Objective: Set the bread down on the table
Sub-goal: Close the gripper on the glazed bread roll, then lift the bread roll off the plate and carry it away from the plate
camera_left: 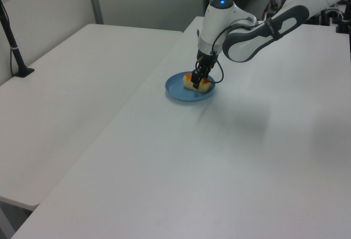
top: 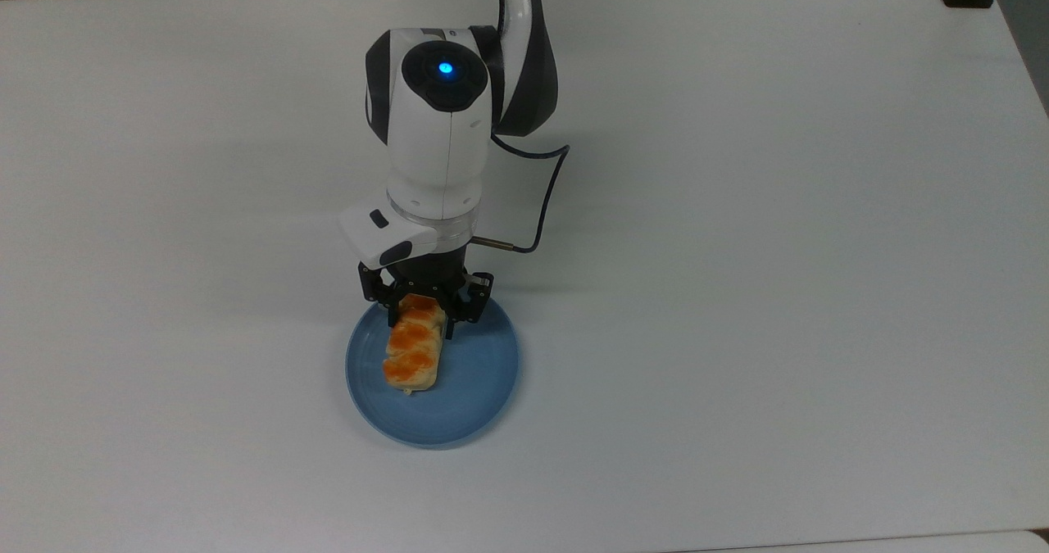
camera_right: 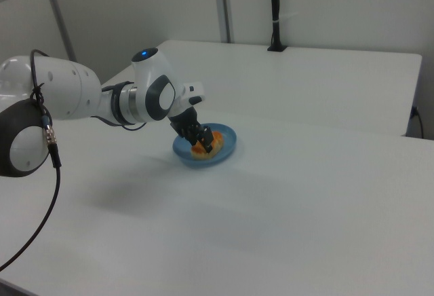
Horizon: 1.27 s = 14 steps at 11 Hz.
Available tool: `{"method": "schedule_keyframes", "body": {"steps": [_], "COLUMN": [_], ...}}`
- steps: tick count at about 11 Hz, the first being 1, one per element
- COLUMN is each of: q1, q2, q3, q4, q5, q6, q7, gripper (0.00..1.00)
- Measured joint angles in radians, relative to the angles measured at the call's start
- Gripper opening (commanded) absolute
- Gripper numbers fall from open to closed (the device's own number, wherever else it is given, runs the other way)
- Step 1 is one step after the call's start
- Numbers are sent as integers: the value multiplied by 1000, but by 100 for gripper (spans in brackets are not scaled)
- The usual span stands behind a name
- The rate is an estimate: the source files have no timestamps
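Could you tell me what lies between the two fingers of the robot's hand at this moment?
In the top view, the upper end of the bread sits between the fingers of the hand, with the bread resting on the blue plate.

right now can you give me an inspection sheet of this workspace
surface: large plain white tabletop, bare around the plate; a second white table adjoins it on the left view's left.
job's things: small oblong tan bread with orange-glazed bumps lies on the round blue plate, not yet on the tabletop.
clutter: nothing seen.
grippers: black two-finger gripper is down over the bread's end nearest the arm, one finger on each long side; whether the jaws are pressing cannot be told.
cables: thin dark cable loops from the wrist, off the tabletop.
surroundings: black clamp post on the second table, at the far edge in the right view.
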Motion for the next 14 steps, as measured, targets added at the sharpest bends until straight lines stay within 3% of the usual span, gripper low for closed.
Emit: {"method": "schedule_keyframes", "body": {"steps": [5, 7, 10, 12, 14], "q1": [-9, -17, -18, -35, -58], "q2": [-8, -57, -234, -365, -431], "q3": [-2, -3, 22, 40, 43], "q4": [22, 20, -80, -140, -164], "q5": [0, 0, 1, 56, 85], "q6": [0, -35, -291, -516, -682], "q7": [0, -7, -150, -316, -483], "gripper": [34, 34, 34, 34, 34]}}
